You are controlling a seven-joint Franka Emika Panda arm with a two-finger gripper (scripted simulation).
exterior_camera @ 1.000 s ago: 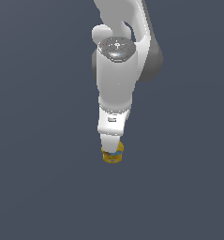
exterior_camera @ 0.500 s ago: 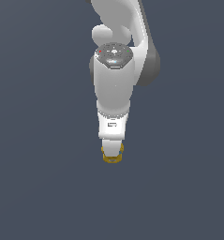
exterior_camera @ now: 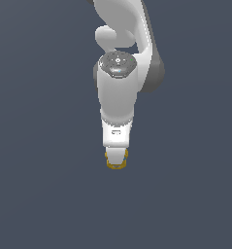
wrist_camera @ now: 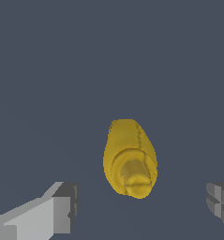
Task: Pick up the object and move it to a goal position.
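The arm (exterior_camera: 118,92) hangs straight down over a plain dark grey-blue surface (exterior_camera: 40,185), its white wrist housing facing the exterior camera. At its lower tip the gripper (exterior_camera: 116,158) sits directly over the object (exterior_camera: 116,165), of which only a thin mustard-yellow rim shows below and beside the white body in this view.

In the wrist view the object (wrist_camera: 130,158) is seen nearly end-on: a yellow, elongated, rounded-blocky piece with a stubby paler nub facing the camera. It lies on the surface between the two fingers (wrist_camera: 62,208), which stand wide apart, one light grey at one edge of the picture and the other darker at the opposite edge. Neither finger touches the object; there is clear surface showing on both sides of it. The object sits a little nearer the light grey finger's side than the midpoint. Whether it is fully down between the fingertips cannot be told from either view.
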